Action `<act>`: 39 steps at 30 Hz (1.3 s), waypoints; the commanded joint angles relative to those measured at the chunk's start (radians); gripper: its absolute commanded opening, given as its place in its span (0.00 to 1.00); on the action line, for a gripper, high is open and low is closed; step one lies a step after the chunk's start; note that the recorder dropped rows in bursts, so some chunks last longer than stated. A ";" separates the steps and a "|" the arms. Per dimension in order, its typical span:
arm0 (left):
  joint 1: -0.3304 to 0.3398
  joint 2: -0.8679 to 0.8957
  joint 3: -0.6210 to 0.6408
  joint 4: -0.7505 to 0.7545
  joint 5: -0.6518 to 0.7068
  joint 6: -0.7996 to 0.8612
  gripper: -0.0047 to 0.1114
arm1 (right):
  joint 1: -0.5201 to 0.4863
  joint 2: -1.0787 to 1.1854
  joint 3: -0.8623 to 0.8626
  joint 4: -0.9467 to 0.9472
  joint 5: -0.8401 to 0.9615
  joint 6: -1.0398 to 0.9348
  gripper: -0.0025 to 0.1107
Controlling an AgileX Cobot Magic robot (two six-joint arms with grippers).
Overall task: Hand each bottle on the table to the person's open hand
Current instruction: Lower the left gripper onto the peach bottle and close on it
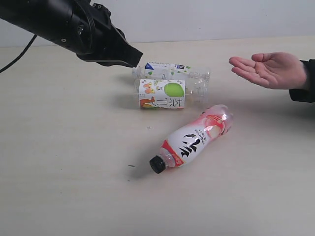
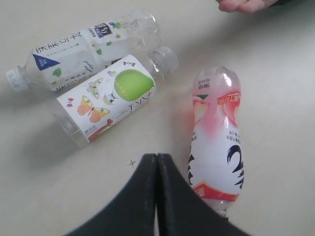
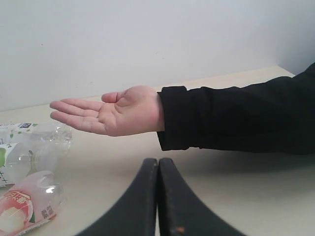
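Pale beige surface (image 1: 59, 196) runs back to a plain white wall (image 1: 221, 14), and three bottles lie flat on it around the middle of the exterior view. Farthest back, the leaf-label bottle (image 1: 170, 70) stretches left to right, white cap at the left end, base to the right. Just in front of it and nearly parallel, the green-fruit bottle (image 1: 162, 93) points the other way: neck to the right, base to the left. Whether those two touch I can't say from here. Nearer the camera and apart from that pair, the red bottle (image 1: 194, 140) with black calligraphy lies on a diagonal, black cap (image 1: 157, 164) toward the lower left, base toward the upper right.

At the right edge the hand (image 1: 268, 69) is held out palm up above the surface, fingers pointing left toward the bottles, its black sleeve (image 1: 305, 81) cut off by the frame. The left wrist view catches only a sliver of it at the frame edge.

From the upper left the left gripper (image 1: 134, 58) slants down, its tip ending by the cap end of the leaf-label bottle; how high it hangs is hard to judge. Its jaws are pressed tight together with nothing between them, and in the left wrist view they cover the cap end of the red bottle. The right gripper (image 3: 158, 161) shows only in its own wrist view, jaws likewise closed on nothing, facing the hand's wrist. That view cuts off all the bottles at its edge.
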 commanded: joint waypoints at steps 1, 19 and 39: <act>-0.003 -0.007 0.003 0.021 0.057 0.006 0.04 | -0.005 -0.006 0.004 -0.007 -0.009 -0.001 0.02; -0.135 0.019 -0.176 0.263 0.270 -0.234 0.04 | -0.005 -0.006 0.004 -0.007 -0.009 -0.001 0.02; -0.386 0.417 -0.504 0.632 0.487 -0.503 0.54 | -0.005 -0.006 0.004 -0.007 -0.009 -0.001 0.02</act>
